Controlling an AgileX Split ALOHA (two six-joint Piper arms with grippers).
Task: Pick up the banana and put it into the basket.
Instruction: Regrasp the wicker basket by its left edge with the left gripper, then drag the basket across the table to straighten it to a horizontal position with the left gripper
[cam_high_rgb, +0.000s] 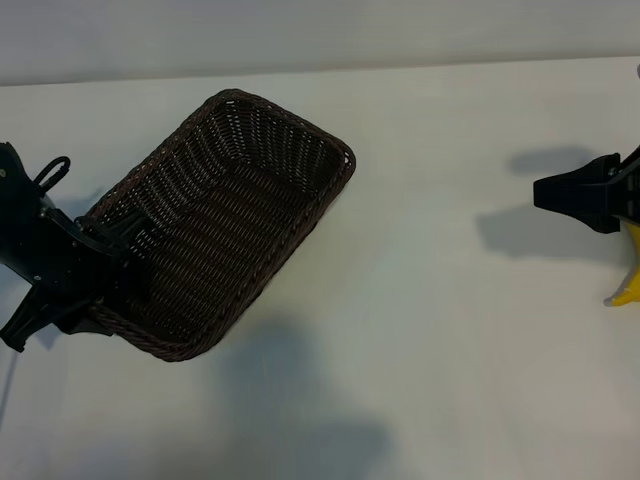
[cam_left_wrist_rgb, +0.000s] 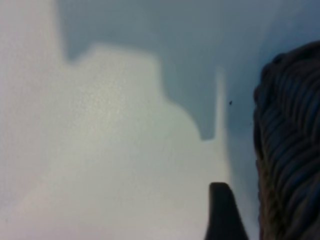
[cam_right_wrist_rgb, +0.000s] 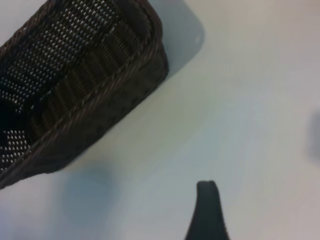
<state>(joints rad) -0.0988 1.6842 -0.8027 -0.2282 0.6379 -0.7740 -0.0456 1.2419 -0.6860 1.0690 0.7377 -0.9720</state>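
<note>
Straddling basket (cam_high_rgb: 225, 215) rim w/ left gripper (cam_high_rgb: 112, 262), jaws apart; right gripper (cam_high_rgb: 548, 192), parted & empty, is hanging nr banana (cam_high_rgb: 628, 268).

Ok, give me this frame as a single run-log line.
left gripper: at basket near-left rim | right gripper: parked far right, open, empty | banana: on table at right edge, outside basket | basket: empty

No text, label, brand, number or sign can be read anywhere.
</note>
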